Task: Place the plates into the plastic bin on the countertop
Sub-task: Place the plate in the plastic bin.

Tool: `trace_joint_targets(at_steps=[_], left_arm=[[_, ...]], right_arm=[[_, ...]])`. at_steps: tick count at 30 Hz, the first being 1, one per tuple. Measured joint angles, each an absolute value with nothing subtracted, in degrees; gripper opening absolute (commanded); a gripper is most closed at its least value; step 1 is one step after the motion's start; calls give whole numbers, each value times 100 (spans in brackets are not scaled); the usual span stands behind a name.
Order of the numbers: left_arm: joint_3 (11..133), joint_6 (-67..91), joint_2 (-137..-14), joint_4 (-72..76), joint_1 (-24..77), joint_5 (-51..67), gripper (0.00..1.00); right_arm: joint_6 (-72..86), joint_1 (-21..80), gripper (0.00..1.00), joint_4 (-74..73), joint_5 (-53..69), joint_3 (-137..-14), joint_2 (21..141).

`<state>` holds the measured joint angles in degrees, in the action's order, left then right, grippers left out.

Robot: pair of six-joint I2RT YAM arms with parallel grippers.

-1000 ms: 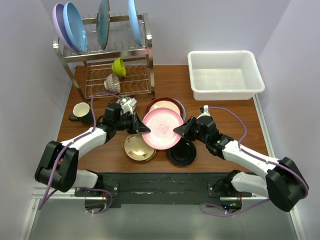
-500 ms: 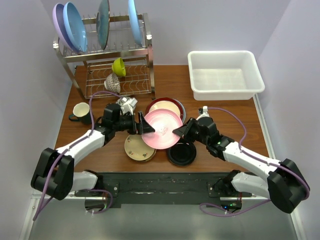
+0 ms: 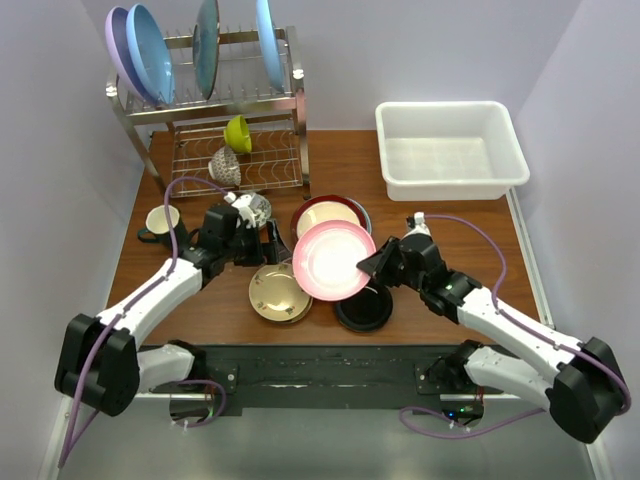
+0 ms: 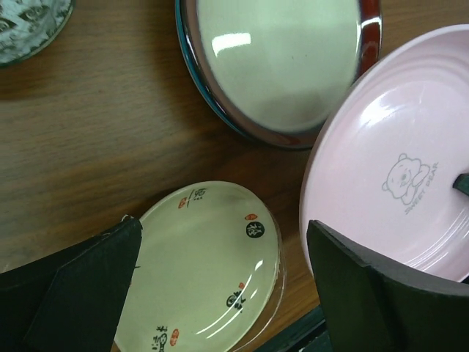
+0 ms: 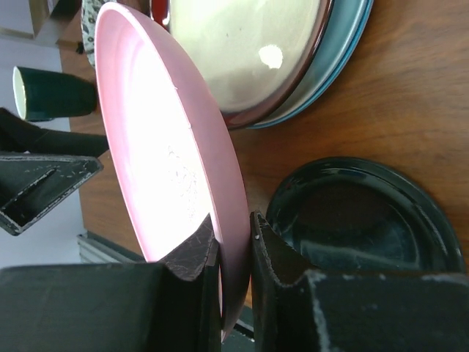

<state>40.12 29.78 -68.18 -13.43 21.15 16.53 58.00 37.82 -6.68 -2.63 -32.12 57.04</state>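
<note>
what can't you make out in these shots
- Top view: the pink plate, held by the right gripper, hides part of the black plate and the maroon-rimmed plate.
- Left wrist view: the patterned dish is cut off by the corner.
- Both wrist views: the plastic bin is out of frame.

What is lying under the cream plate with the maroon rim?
A teal-rimmed plate lies directly under it; only its edge shows past the cream plate. Its middle is covered, as is anything below.
</note>
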Motion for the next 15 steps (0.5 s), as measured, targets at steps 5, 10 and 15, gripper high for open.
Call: trace_joint_targets(at_steps=[5,10,15], left_arm=[[4012,2906,-6410,-1439,2115,1431,100],[4012,2886,-6309,-1459,2115,1356,100],[4012,2877,-6309,-1476,2115,1361,100]], right_arm=[[5634,3782,0,-1330,-718,-3494,5382],[5376,3780,0,-2047,-1173,-3964,5376],[5116,3741,0,-2499,-1409,-4593,5660]])
